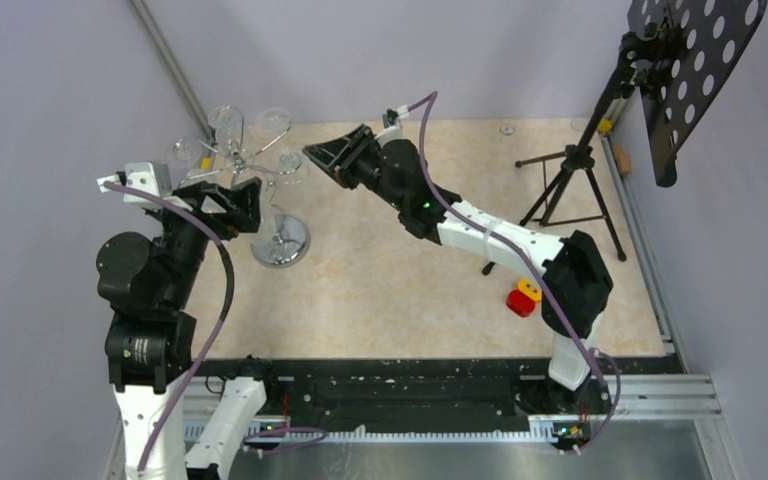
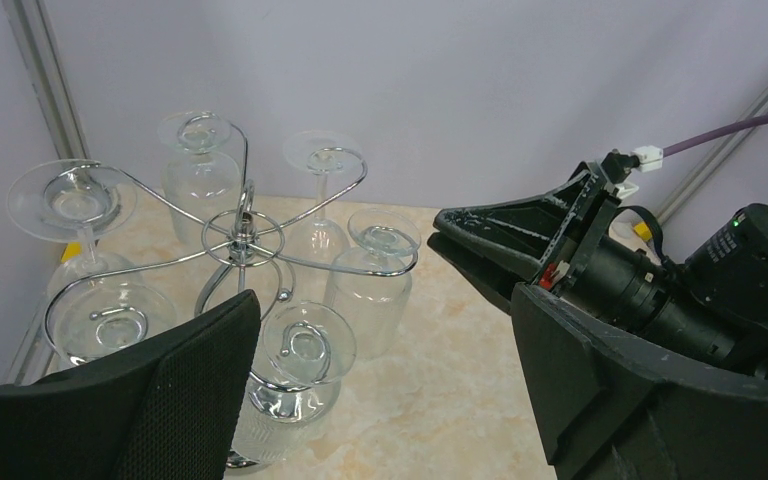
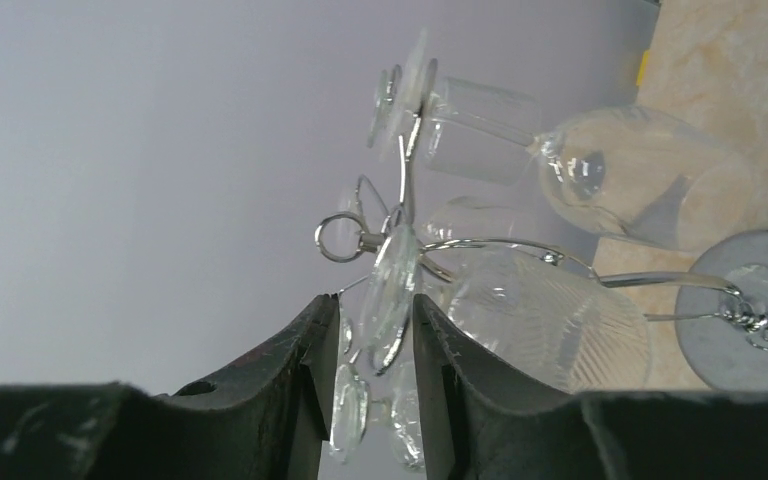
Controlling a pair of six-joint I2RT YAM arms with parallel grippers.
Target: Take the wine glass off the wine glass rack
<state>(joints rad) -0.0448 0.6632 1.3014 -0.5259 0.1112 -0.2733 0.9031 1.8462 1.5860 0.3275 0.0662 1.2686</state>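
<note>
Underneath everything, a beige marbled table (image 1: pixel 390 300) with pale walls round it. Bolted at its near edge, 2 arms: the left arm (image 1: pixel 150 275) folded upright over the left side, the right arm (image 1: pixel 480 232) stretched low and diagonally toward the left rear.

At the right rear, a black music stand (image 1: pixel 572 165) on 3 legs, its perforated desk tilted near the wall.

At the left rear, the rack (image 2: pixel 243 240): chrome wire, curled arms spreading from a centre stem, round mirrored base flat on the table.

Just beside the rack on its near-left side, the left gripper (image 1: pixel 252 206). Released, fingers spread wide, nothing between them.

On the rack's right side, the right gripper (image 1: pixel 310 156), tips level with the rack's curled arms and pointed at the wine glass (image 2: pixel 372 290). Released too: fingers drawn in to a narrow gap, not clamped on anything. In its wrist view, the round foot of the glass edge-on in line with that gap; contact impossible to tell.

Still on the rack, that wine glass: hung bowl down, foot caught in the curl nearest the right gripper. In the other curls, 5 more glasses (image 2: pixel 200 185), likewise hung bowl down, 1 of them ribbed.

Near the right arm's base, a small red block (image 1: pixel 522 300) with a yellow top.
</note>
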